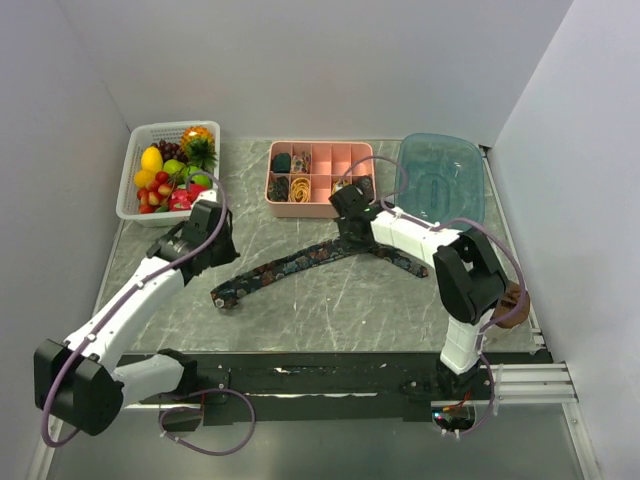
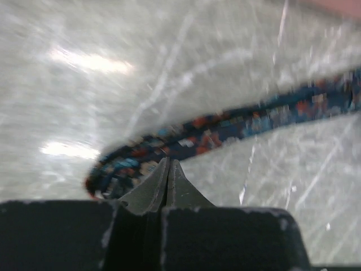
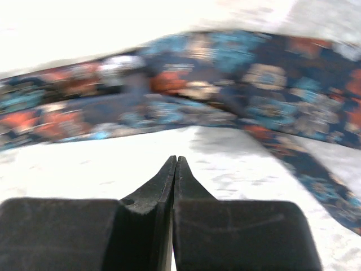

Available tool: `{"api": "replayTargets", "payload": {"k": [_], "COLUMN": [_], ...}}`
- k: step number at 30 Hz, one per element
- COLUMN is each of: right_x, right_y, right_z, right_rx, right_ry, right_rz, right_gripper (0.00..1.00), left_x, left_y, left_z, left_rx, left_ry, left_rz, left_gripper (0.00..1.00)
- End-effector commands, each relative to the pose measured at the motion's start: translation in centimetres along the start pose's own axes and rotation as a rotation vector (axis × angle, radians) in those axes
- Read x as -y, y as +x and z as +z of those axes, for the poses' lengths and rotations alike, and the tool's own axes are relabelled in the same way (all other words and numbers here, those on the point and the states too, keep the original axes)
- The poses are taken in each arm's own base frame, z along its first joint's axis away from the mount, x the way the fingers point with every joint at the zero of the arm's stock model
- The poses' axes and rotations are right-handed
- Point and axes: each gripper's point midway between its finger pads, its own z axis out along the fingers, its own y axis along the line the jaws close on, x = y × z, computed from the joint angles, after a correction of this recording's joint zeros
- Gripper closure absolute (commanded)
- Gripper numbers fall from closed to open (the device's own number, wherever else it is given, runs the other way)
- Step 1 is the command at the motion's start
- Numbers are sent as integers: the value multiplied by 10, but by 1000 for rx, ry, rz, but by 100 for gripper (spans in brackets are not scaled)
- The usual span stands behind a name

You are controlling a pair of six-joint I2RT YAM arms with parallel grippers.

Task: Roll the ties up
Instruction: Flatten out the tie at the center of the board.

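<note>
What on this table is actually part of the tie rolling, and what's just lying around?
Part of the job: patterned tie, left claw, right claw, probably the pink tray.
Lying about: fruit basket, blue tub.

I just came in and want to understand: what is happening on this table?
Two robot arms are working on a patterned tie that lies unrolled, in a bent line, on the table. The left claw is shut and empty, close to the tie's left end. The right claw, shut and empty, is by the bend. No part is rolled yet.
</note>
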Motion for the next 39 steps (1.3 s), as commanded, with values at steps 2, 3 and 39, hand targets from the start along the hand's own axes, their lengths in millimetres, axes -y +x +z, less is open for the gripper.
{"api": "replayTargets", "payload": {"k": [2,3,39], "right_x": [-23,-27,3], "right_y": [-40,-40,29], "right_z": [-4,3,59], "right_rx": [95,85,-218], "right_ry": [-53,-53,67], "right_rz": [-32,-43,21], "right_gripper": [100,100,100], "left_x": [32,40,-59], "left_y": [54,64,81], "left_z": [21,22,60], "left_rx": [-142,-158,-351], "left_ry": [171,194,-354], "left_rz": [-21,-7,26], "left_gripper": [99,99,99]}}
